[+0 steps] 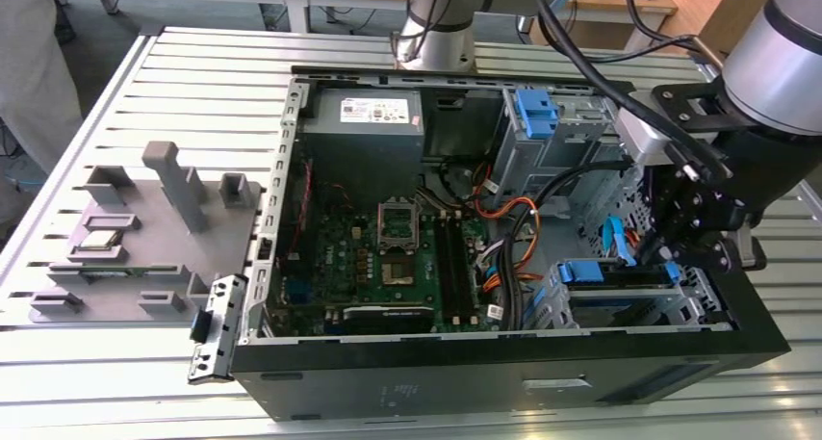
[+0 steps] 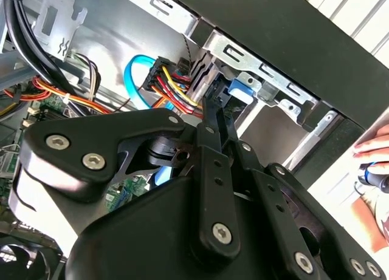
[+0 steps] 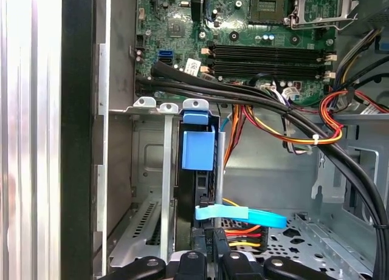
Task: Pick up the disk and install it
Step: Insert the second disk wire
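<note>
Disk (image 3: 196,189) stands on edge in the drive cage (image 3: 149,170) at the exterior view's right near corner of the computer case (image 1: 514,382), its blue carrier tab (image 3: 199,147) uppermost. Gripper (image 3: 209,262) sits at its connector end, fingers together around the edge, seemingly seating it.

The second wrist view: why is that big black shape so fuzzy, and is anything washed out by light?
In the second wrist view the tool's black linkage sits too close to focus, and the table blows out white. In the first wrist view the computer case's side panel glares pale.
</note>
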You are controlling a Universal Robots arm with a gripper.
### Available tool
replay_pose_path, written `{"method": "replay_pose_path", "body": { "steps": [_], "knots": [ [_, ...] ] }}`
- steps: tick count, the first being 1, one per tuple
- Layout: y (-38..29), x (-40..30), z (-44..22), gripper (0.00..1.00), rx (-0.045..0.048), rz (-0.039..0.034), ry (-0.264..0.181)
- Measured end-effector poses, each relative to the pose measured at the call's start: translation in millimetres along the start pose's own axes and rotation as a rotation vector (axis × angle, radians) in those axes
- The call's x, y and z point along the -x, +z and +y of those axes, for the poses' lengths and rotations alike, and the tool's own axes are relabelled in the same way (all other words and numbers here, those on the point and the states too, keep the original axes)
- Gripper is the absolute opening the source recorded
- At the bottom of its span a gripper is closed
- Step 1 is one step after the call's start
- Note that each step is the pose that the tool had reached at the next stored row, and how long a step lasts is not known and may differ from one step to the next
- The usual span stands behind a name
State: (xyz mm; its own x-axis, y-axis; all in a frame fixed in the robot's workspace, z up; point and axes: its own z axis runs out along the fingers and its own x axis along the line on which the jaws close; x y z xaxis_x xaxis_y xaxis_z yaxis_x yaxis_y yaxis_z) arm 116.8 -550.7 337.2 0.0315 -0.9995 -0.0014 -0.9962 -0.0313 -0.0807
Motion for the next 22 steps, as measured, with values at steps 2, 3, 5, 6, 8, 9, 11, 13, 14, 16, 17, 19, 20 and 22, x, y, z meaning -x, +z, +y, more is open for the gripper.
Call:
{"method": "replay_pose_path", "body": {
  "steps": [2, 3, 5, 6, 8, 9, 11, 13, 14, 16, 17, 19, 20, 22],
  "knots": [
    [0.1, -0.7, 0.0, 0.17, -0.0002, -0.0026, 0.0],
    [0.1, -0.9, 0.0, 0.17, -0.0004, -0.0047, 0.0],
    [0.2, -1.3, 0.1, 0.17, -0.001, -0.0089, 0.001],
    [0.2, -1.4, 0.2, 0.17, -0.0015, -0.0114, 0.001],
    [0.5, -1.8, 0.5, 0.17, -0.0023, -0.0138, 0.001],
    [0.7, -2.2, 0.6, 0.17, -0.0028, -0.0148, 0.001],
    [1.2, -3.3, 1.0, 0.17, -0.0046, -0.0163, 0.001],
    [1.5, -4.1, 1.3, 0.17, -0.0061, -0.0182, 0.001],
    [1.6, -4.6, 1.4, 0.17, -0.0066, -0.0193, 0.001],
    [1.8, -5.1, 1.8, 0.17, -0.0079, -0.0229, 0.002],
    [1.9, -5.3, 2.0, 0.17, -0.0086, -0.0252, 0.002],
    [2.1, -5.7, 2.3, 0.17, -0.0102, -0.0287, 0.002],
    [2.2, -5.8, 2.5, 0.17, -0.0108, -0.0302, 0.002],
    [2.4, -5.8, 2.5, 0.17, -0.0112, -0.0325, 0.003]
  ]
}}
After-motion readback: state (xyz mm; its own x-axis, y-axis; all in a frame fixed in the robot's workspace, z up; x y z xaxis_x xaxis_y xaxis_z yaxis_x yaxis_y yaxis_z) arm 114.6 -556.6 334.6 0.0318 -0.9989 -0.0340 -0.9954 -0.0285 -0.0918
